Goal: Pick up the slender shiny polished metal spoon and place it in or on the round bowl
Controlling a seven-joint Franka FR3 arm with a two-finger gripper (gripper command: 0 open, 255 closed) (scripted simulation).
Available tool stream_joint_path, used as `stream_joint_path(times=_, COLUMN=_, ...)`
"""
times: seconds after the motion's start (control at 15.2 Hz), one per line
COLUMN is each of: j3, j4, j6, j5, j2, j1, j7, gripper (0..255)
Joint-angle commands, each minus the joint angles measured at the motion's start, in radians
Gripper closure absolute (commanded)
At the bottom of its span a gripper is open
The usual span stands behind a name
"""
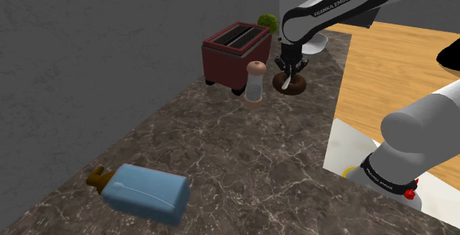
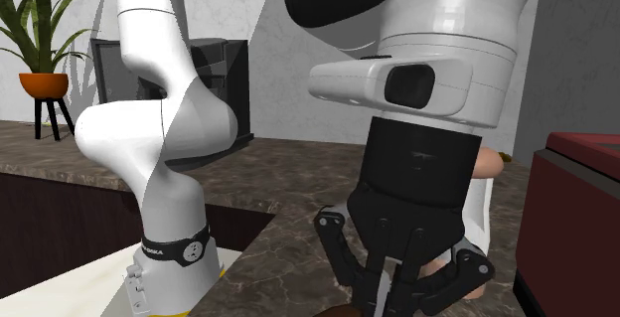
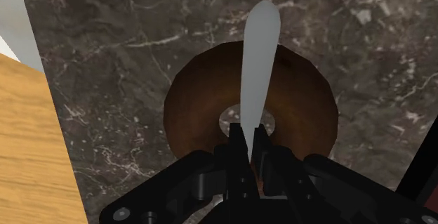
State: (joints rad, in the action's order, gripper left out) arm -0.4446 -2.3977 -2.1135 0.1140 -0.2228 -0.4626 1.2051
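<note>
Spoon [image 3: 257, 61] gripped over the doughnut [image 3: 196, 103].
My jaws are clenched on the pale grey spoon's end. It reaches across the round brown doughnut on the dark marbled surface [image 3: 133, 40]; I cannot tell whether they touch.

Arm [image 1: 332, 9]: white links rise from the base [image 1: 388, 173], then reach up and across to the shoulder view's left. The last white link sits level above the wrist.

Wrist: black cylinder, near vertical, directly under that link in the second exterior view.

Hand [image 1: 289, 70]: points straight down, black throughout, linkage bars splayed to either side of the centre line.

Fingers [image 3: 236, 145]: drawn in close, with only a thin gap, and that gap is taken up by the handle of a pale grey spoon [image 3: 257, 54]. Both fingers touch the handle.

The spoon projects past the fingertips, with its broad end farthest from the hand.
</note>
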Motion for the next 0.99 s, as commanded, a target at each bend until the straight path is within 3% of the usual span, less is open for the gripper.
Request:
stream_joint_path(times=0.0, j3=-0.001, j4=-0.004, j6=-0.009, j5=0.003, j2=0.005, j1=-0.001, j7=0.003, gripper=255)
stream_joint_path(times=0.4, j3=-0.001, j4=-0.004, j6=-0.009, j5=0.003, j2=0.005, j1=-0.001, j7=0.003, gripper=255)
stream_joint_path(times=0.46, j3=-0.001, j4=-0.004, j6=-0.009, j5=0.003, j2=0.005, j1=-0.001, j7=0.003, gripper=0)
stream_joint_path(times=0.79, j3=-0.001, j4=-0.004, j6=-0.009, j5=0.003, j2=0.005, j1=-0.001, j7=0.003, gripper=0)
stream_joint_path(times=0.92, j3=0.000, j4=0.041, j6=0.061, j5=-0.015, j2=-0.023, j1=0.007, j7=-0.009, gripper=0)
